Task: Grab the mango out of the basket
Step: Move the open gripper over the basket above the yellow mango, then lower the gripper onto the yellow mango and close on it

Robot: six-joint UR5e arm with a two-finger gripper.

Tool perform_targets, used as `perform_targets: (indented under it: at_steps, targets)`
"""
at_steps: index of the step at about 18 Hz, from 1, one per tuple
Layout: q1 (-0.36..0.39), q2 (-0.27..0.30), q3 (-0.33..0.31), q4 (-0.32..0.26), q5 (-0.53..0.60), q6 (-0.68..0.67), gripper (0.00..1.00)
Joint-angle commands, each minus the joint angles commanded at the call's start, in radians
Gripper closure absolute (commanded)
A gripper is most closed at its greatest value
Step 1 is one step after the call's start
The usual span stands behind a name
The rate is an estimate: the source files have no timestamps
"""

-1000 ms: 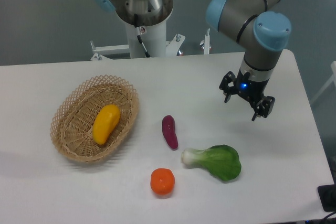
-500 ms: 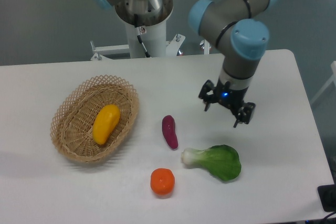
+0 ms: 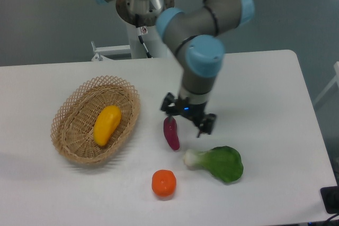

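On the left of the white worktop sits the basket, an oval of tan wicker with an open lattice rim. The mango lies inside it, near the middle, long and yellow-orange, tilted with its upper end toward the right. Nothing touches the mango.

Right of the basket, and apart from it, a small purple sweet potato lies on the worktop, nearly upright in the view. Below it, nearer the front edge, is a round orange. To the right of these lies a bok choy, its pale stem end pointing left toward the sweet potato and its dark green leaves spread to the right.

The arm reaches down from the grey base at the back, with grey links and light blue joint caps. Its gripper hangs over the middle of the worktop, above the sweet potato's upper end and well apart from the basket. The two dark fingers stand spread apart, one to the left by the sweet potato's top and one to the right, and they hold nothing. The left one does not touch the sweet potato. A small blue light shows on the gripper body between them.
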Motion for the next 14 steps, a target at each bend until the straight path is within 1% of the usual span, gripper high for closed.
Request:
perform_targets:
  at_steps: [5,9,14]
  targets:
    - [-0.1,0.025,-0.054,0.003,0.003,-0.123,0.0]
    - [-0.161,0.015,-0.065,0.008,0.008,-0.245,0.0]
    - [-0.183,0.011,-0.095,0.011,0.011,-0.279,0.0]
